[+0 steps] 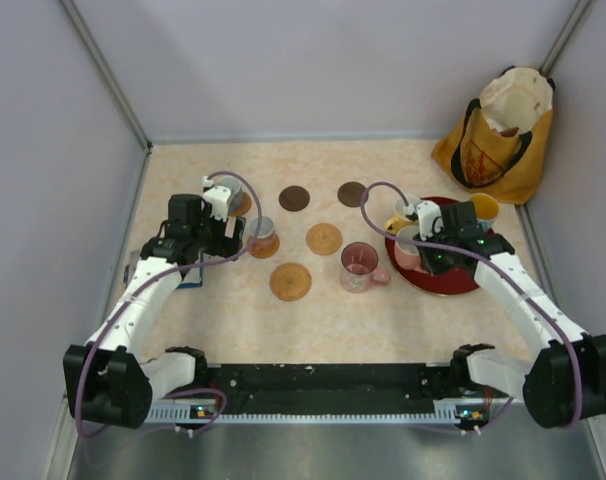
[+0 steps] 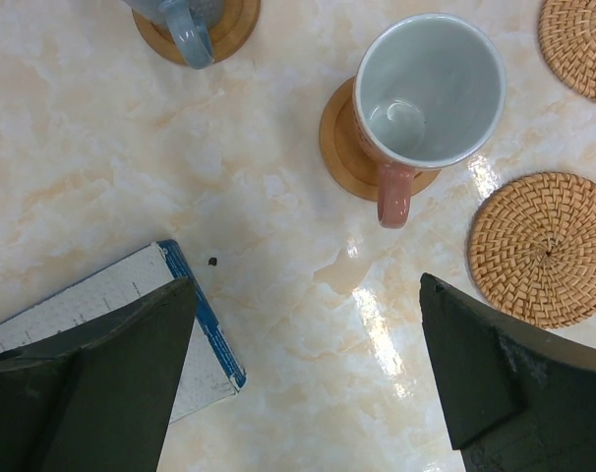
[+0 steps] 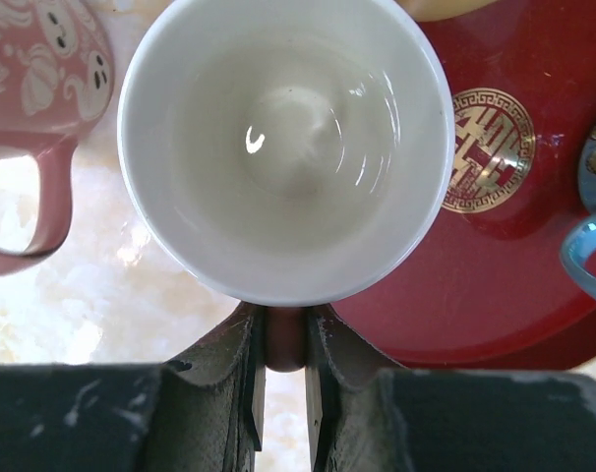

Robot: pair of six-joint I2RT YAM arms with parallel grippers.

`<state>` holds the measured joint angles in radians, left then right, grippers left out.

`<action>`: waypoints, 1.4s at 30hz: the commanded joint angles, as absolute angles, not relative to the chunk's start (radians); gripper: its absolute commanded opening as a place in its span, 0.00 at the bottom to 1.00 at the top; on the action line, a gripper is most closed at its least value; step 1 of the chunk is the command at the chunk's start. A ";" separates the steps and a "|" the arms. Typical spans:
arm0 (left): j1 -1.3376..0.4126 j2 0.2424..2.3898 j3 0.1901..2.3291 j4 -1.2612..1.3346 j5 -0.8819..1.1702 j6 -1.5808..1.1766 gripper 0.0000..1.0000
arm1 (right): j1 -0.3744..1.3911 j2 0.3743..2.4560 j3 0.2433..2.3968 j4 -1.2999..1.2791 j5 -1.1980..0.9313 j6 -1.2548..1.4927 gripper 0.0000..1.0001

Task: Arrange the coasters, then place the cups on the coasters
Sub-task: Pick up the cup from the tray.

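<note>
My right gripper (image 3: 286,334) is shut on the handle of a pink cup (image 3: 283,147) with a white inside, at the left rim of the red tray (image 3: 495,275). In the top view this gripper (image 1: 420,252) is over the tray's left side. A second pink cup (image 3: 37,59) stands on the table just left of it. My left gripper (image 2: 306,285) hangs open over bare table, holding nothing. Ahead of it a pink cup (image 2: 431,88) sits on a wooden coaster (image 2: 335,147), and a blue-grey cup (image 2: 185,25) sits on another. Two woven tan coasters (image 2: 544,246) (image 2: 583,44) lie bare.
A pale yellow cup (image 1: 397,222) and a blue cup with a yellow inside (image 1: 483,208) stand on the tray. Two dark brown coasters (image 1: 294,198) (image 1: 352,193) lie at the back. A yellow-orange bag (image 1: 498,135) fills the back right corner. A blue-edged white card (image 2: 101,305) lies under my left finger.
</note>
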<state>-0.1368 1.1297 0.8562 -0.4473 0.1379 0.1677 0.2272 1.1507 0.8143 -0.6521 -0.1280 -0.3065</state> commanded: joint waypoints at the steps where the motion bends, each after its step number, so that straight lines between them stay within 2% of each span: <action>1: -0.129 1.108 0.850 -0.403 0.146 0.178 0.99 | 0.230 1.022 0.905 -0.670 -0.135 -0.342 0.00; 8: -0.126 1.106 0.850 -0.403 0.149 0.181 0.99 | 0.232 0.930 1.058 -0.753 -0.129 -0.333 0.00; 14: -0.123 1.103 0.850 -0.405 0.147 0.181 0.99 | 0.232 0.992 1.222 -0.758 -0.159 -0.276 0.00; 20: -0.101 1.098 0.854 -0.411 0.132 0.178 0.99 | 0.242 1.202 1.454 -0.738 -0.196 -0.216 0.00; 29: 0.043 1.058 0.876 -0.480 0.130 0.242 0.99 | 0.411 1.575 1.787 -0.693 -0.115 -0.184 0.00; 37: 0.130 1.005 0.781 -0.469 0.080 0.241 0.99 | 0.511 1.954 2.170 -0.675 -0.086 -0.085 0.00; 42: 0.181 0.947 0.736 -0.449 0.121 0.256 0.99 | 0.575 2.117 2.302 -0.670 -0.066 -0.049 0.00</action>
<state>0.1398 1.0031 0.7555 -0.4824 0.0967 0.2390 0.5163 2.0495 2.1693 -0.7666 -0.0845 -0.1020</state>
